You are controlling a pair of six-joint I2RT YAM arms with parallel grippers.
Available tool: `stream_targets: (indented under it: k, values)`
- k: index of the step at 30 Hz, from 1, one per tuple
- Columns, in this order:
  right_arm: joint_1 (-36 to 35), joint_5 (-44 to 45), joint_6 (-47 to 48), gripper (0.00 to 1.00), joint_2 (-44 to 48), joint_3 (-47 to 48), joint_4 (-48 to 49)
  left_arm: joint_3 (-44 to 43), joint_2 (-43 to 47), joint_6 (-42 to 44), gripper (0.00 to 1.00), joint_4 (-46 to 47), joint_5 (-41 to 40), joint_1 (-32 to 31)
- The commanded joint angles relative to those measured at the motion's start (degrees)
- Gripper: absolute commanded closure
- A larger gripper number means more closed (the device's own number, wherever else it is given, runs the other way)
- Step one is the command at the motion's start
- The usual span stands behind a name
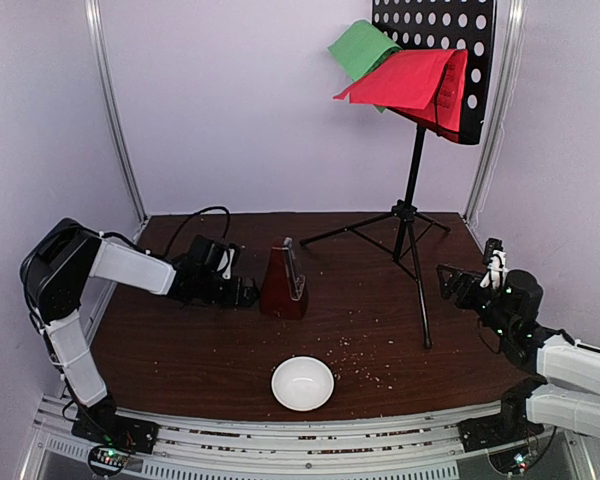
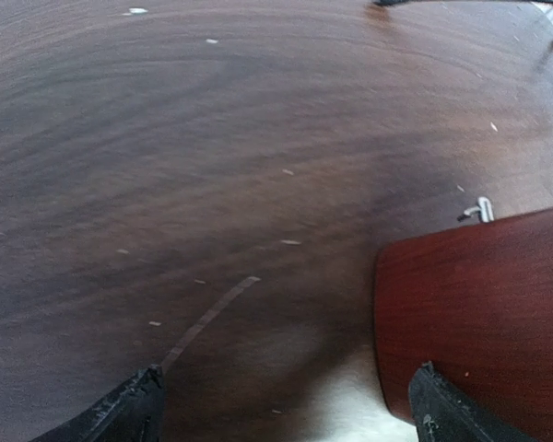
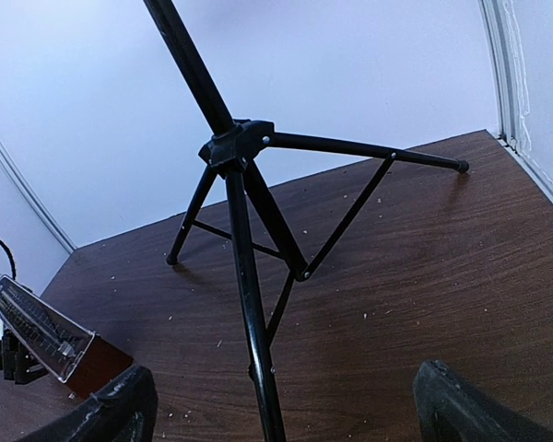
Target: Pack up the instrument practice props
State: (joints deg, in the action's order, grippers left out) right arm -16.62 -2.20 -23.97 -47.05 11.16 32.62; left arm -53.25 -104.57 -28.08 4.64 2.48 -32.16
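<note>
Music stand (image 1: 413,170), the largest of the props, is seen standing on its spread tripod legs directly ahead of the right end effector (image 1: 468,272). In the right wrist view its near leg runs down toward the gap between the widely parted jaws, but nothing is held there. The legs are kept splayed to bear the perforated desk high above. On that desk the red sheet (image 1: 405,80) and the green sheet (image 1: 360,45) are propped, drooping forward, far above both end effectors. It is judged that the sheets must be lifted off before the stand can be folded.

The metronome (image 1: 283,285) is set upright on the surface (image 1: 180,350), just ahead of the left end effector (image 1: 242,290) and off toward its right finger. In the left wrist view the red-brown side is found close beside that finger; contact cannot be told. The clear cover is seen on its face in the right wrist view. The left jaws are spread wide and nothing is gripped. The body is judged not yet centred between them.

The left arm is folded high at the elbow, its forearm stretched low and level toward the metronome. The right arm is laid low along the near edge, its wrist raised toward the stand's hub.
</note>
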Motion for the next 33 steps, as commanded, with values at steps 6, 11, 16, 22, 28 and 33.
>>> stream_targets:
  k: [6,11,16,22,28,33]
  values:
    - [0.27,-0.76,-0.25,0.00,-0.36,0.44,0.55,-0.81,-1.59,-2.56,0.04,3.11,3.39,-7.97]
    - [0.27,-1.41,-0.12,0.00,-0.59,0.95,0.07,-3.03,-3.05,-3.95,0.04,4.59,4.38,-11.00]
    - [0.26,-1.21,0.66,0.00,0.38,1.03,-1.23,-3.00,0.66,-1.10,0.03,3.35,-0.50,-11.71]
    - [0.29,-1.21,1.42,0.00,1.58,1.46,-2.57,-3.50,11.40,11.59,0.02,-0.33,-2.77,-11.70]
    - [0.27,-2.94,-0.07,0.00,0.73,1.39,-1.29,-10.60,13.46,25.17,0.02,-3.23,13.20,-11.34]
    - [0.27,-6.24,-0.28,0.00,0.11,2.45,-2.39,-18.32,8.20,31.22,0.02,-6.51,20.62,-10.36]
